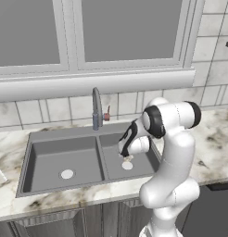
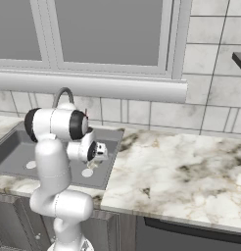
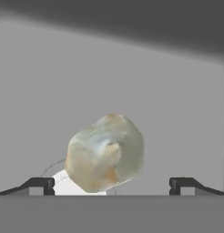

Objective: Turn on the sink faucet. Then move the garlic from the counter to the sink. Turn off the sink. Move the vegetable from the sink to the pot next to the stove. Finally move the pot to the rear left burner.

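Gripper: the gripper is seen spread wide over the right basin, its two dark fingertips well apart and nothing pinched between them.
Garlic: the garlic is found lying on the grey floor of the sink, between the open tips but not touched by either, as far as can be told; a pale drain disc is partly covered by it.
Sink: the two-basin sink is set into the marble counter; the hand is held low inside the right basin, just above the drain.
Faucet: the faucet is seen upright behind the divider; running water cannot be made out.
Arm: the white arm is bent forward and down over the sink's front edge.
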{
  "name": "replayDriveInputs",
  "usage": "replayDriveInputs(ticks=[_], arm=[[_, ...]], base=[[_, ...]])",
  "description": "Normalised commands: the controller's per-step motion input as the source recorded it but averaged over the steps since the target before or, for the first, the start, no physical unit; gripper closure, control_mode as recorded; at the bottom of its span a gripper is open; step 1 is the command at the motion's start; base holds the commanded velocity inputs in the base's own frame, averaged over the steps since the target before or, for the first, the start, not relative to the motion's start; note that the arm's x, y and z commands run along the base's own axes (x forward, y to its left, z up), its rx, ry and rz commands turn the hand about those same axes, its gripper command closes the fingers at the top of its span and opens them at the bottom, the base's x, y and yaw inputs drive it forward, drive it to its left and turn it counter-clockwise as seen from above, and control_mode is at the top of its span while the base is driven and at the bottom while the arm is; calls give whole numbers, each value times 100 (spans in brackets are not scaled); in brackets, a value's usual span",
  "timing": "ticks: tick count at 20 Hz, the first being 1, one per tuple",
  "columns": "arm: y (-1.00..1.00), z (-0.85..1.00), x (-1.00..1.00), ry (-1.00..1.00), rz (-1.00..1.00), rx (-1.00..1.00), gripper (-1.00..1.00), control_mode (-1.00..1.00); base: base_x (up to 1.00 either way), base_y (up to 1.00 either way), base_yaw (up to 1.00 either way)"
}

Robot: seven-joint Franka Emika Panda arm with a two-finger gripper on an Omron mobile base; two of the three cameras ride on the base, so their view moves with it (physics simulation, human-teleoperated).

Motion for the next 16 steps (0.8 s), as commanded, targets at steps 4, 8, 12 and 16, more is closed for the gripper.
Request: replayDriveInputs(ticks=[4,8,12,16], arm=[[0,-27,16,0,0,-2,-100,-100],[0,-23,13,0,0,-2,-100,-100],[6,-20,17,0,0,-1,-100,-100],[3,-21,5,0,0,0,-100,-100]], base=[[0,0,0],[0,0,0],[0,0,0],[0,0,0]])
